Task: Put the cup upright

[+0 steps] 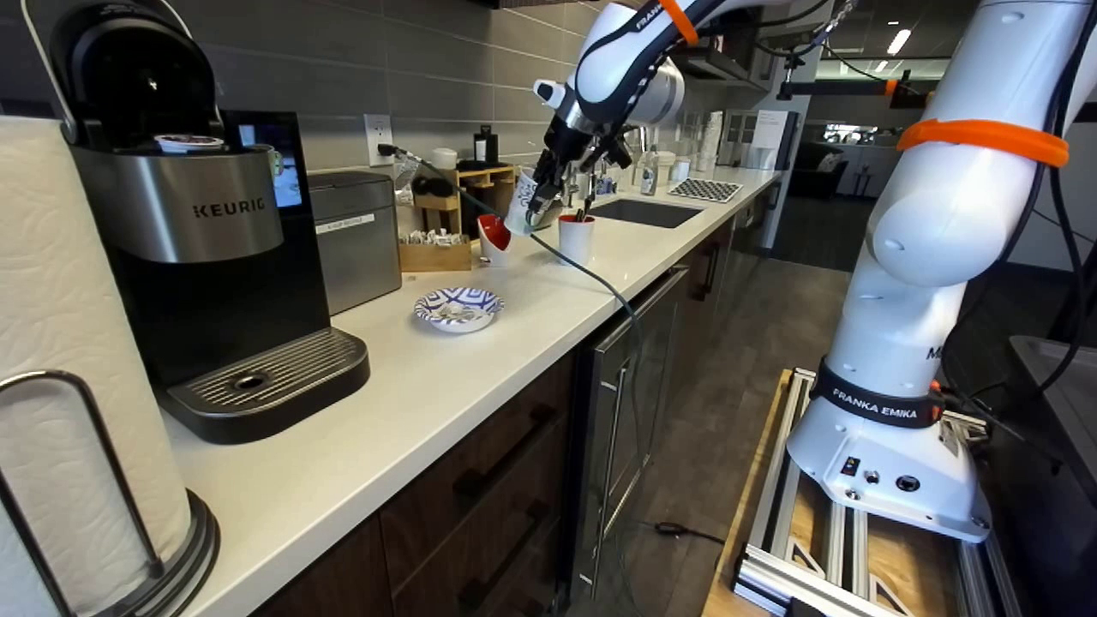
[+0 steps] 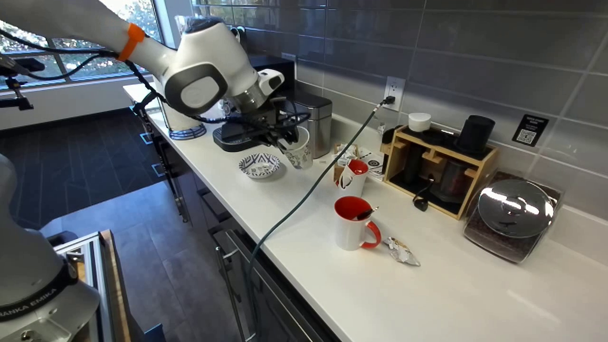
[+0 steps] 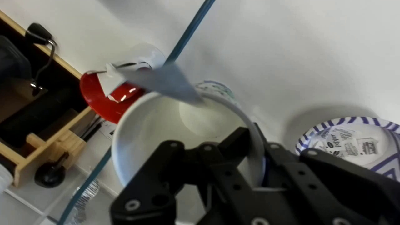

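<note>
My gripper (image 3: pixel 254 132) is shut on the wall of a patterned white cup (image 3: pixel 147 131), one finger inside and one outside. In both exterior views my gripper (image 1: pixel 537 204) (image 2: pixel 286 144) holds this cup (image 1: pixel 519 210) (image 2: pixel 302 154) tilted, mouth upward, above the counter. It has a bluish-grey pattern; no red shows on it. A white cup with a red inside and slanted mouth (image 1: pixel 494 240) stands on the counter; it also shows behind the held cup in the wrist view (image 3: pixel 103 100) and in an exterior view (image 2: pixel 355 183). A blurred grey shape, unclear, crosses the held cup's rim.
A cable (image 2: pixel 308 190) runs from the wall across the counter, passing close to the held cup. A blue-and-white dish (image 1: pixel 459 310) with packets, a red-handled mug (image 2: pixel 349 232), a wooden rack (image 2: pixel 427 166), a metal bin (image 1: pixel 353 240) and a black coffee machine (image 1: pixel 248 326) stand around.
</note>
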Tool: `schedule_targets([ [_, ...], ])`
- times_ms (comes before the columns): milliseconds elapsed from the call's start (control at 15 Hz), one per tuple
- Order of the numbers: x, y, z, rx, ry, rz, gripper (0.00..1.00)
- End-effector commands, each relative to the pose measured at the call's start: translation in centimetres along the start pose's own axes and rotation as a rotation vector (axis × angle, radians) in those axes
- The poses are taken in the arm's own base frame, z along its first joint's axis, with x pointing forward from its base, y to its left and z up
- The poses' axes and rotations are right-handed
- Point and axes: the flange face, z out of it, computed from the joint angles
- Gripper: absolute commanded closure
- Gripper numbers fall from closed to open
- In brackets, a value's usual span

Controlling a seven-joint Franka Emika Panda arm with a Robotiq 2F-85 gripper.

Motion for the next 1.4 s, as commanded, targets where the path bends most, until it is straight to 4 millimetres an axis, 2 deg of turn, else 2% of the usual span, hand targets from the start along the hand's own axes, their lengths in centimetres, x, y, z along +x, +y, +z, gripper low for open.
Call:
schedule_targets([
  [0, 3.1, -2.7, -3.3, 0.043, -0.026, -0.190, 0.99],
  [133, 3.9, -4.4, -3.5, 0.073, -0.036, -0.289, 0.99],
  [267, 3.8, -5.5, -2.3, 0.074, -0.074, -0.389, 0.99],
  [467, 2.2, -5.9, 0.8, 0.032, -0.164, -0.503, 0.99],
  [667, 0.5, -6.2, 3.1, 0.059, -0.252, -0.572, 0.99],
  [800, 0.1, -8.5, 3.6, 0.094, -0.273, -0.599, 0.99],
  [1067, 0.3, -11.5, 4.4, 0.223, -0.250, -0.615, 0.99],
  [1333, 1.0, -12.6, 4.6, 0.273, -0.221, -0.584, 0.99],
])
